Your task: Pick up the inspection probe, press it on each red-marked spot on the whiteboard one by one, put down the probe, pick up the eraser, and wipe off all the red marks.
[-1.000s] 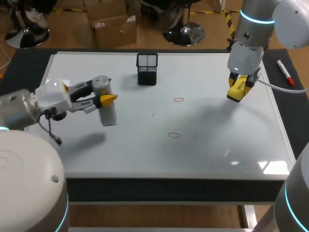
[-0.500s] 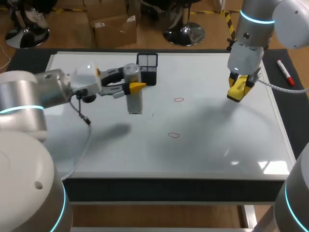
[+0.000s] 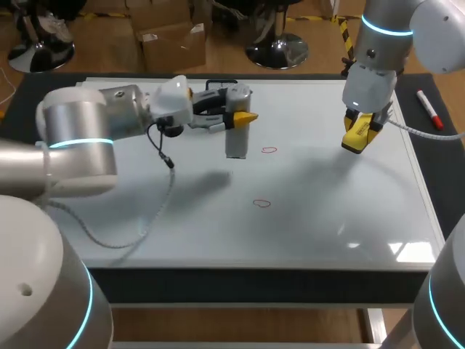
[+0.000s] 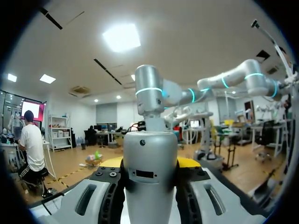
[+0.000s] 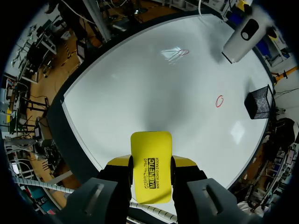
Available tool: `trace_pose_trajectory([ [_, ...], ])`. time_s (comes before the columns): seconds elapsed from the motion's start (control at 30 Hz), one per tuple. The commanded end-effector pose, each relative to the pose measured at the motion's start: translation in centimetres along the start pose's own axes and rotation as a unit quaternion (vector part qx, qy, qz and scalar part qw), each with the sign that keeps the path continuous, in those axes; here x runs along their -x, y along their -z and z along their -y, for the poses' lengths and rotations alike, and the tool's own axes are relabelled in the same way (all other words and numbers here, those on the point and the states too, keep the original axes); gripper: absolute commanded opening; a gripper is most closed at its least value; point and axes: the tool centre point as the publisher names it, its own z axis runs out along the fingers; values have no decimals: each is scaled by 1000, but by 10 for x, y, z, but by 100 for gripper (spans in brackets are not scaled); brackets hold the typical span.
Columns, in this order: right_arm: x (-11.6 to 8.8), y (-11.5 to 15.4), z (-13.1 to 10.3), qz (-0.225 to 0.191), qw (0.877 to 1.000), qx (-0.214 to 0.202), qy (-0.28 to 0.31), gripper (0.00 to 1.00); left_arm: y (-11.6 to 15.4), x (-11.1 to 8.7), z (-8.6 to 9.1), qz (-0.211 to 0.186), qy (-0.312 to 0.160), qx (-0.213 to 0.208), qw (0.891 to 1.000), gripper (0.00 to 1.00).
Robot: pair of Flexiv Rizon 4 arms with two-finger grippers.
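Observation:
My left gripper (image 3: 242,116) is shut on the grey cylindrical probe (image 3: 237,138), which hangs upright over the whiteboard (image 3: 341,211), just left of the far red mark (image 3: 269,150). A second red mark (image 3: 261,203) lies nearer the front. In the left wrist view the probe (image 4: 150,163) fills the gap between the fingers of the gripper (image 4: 149,186). My right gripper (image 3: 357,135) hovers over the board's right side, shut on the yellow eraser (image 5: 150,158). From the right wrist view the gripper (image 5: 150,175) faces both red marks (image 5: 219,100) (image 5: 183,52) and the probe (image 5: 244,35).
A black mesh basket (image 5: 259,103) stands at the board's far edge, mostly hidden behind my left gripper in the head view. A red marker (image 3: 429,108) lies on the dark table right of the board.
My left arm has carried the probe from the board's left side rightward and farther back, to beside the far red mark. The right arm has kept still with the eraser.

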Motion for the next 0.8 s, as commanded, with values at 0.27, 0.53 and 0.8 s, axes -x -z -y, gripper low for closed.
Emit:
trace_pose_trajectory([
  [0.27,-1,1,0,0,1000,-1,1,0,-42,26,-27,-20,3,-10,1000,0],
  [0.53,-1,1,0,0,1000,-1,1,0,-55,42,-39,-28,4,-12,1000,0],
  [0.8,-1,1,0,0,1000,-1,1,0,-60,56,-54,-30,14,-22,999,0],
])
